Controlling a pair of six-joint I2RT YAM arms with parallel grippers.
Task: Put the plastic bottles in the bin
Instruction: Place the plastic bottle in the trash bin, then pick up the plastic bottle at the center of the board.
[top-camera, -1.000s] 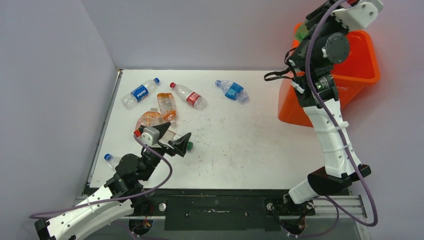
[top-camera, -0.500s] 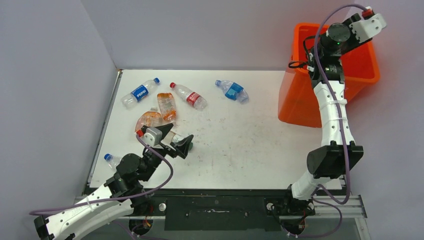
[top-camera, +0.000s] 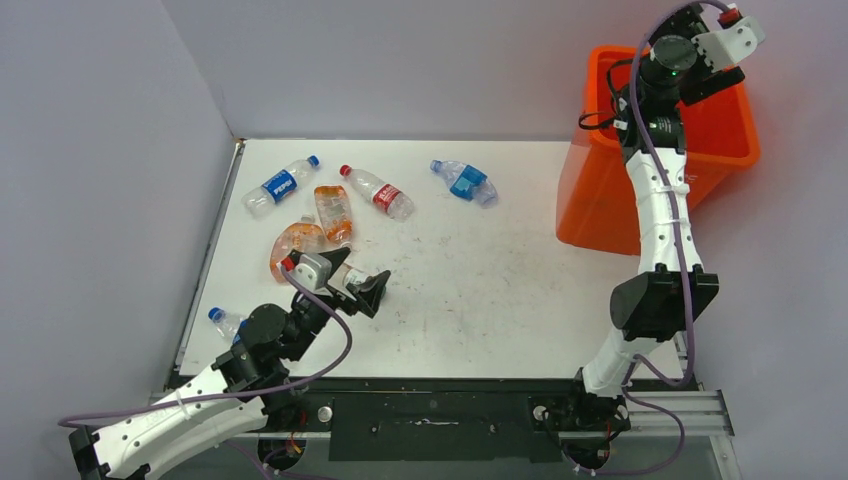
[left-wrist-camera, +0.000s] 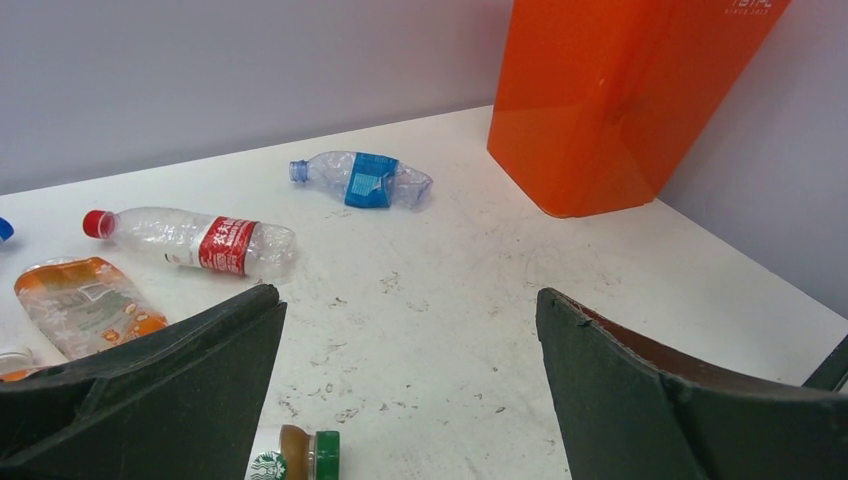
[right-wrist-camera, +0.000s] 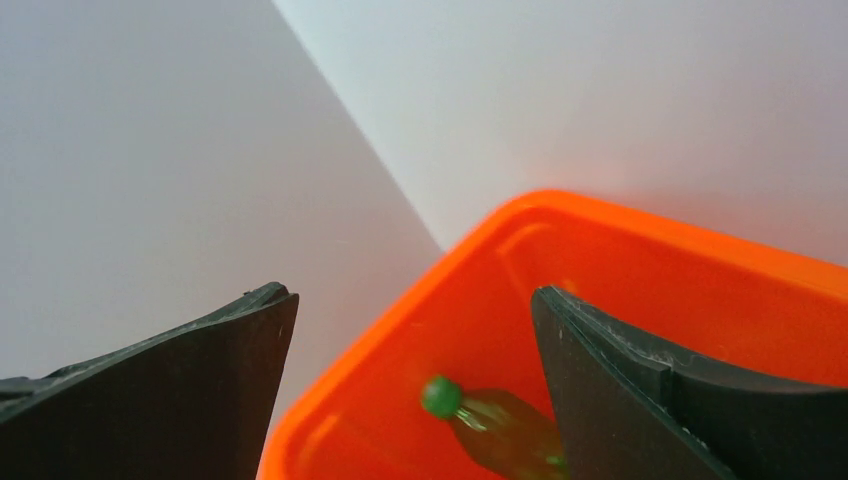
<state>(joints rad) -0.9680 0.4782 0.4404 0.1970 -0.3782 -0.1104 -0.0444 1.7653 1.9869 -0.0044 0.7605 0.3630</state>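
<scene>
The right end effector (right-wrist-camera: 410, 300) hangs over the bin (right-wrist-camera: 560, 205), which stands at 2 o'clock of the surface (top-camera: 480, 290). Its fingers are spread wide with nothing between them. The height makes sense: the bin is tall, so a bottle has to be carried above the rim and let fall. The right wrist view looks into the mouth. It shows a green-capped bottle (right-wrist-camera: 490, 425) below the fingers inside the orange walls, blurred and probably dropping. In the top view the arm covers that part of the bin.

The left end effector (left-wrist-camera: 410, 300), equally wide and empty, sits well above the surface at about 8 o'clock. It is roughly level, with a short green-lidded bottle (left-wrist-camera: 298, 462) well below its fingers — likely the next pick. The top view shows part of that bottle between the fingers.

Other bottles lie on the surface:
- a Pepsi bottle (top-camera: 282, 185), two orange-tinted bottles (top-camera: 333, 212) and a red-labelled bottle (top-camera: 377, 191), around 10 to 11 o'clock
- a crushed blue-labelled bottle (top-camera: 463, 182) at 12 o'clock
- a blue-capped bottle (top-camera: 222, 320) at the 8 o'clock edge, beside the left arm
</scene>
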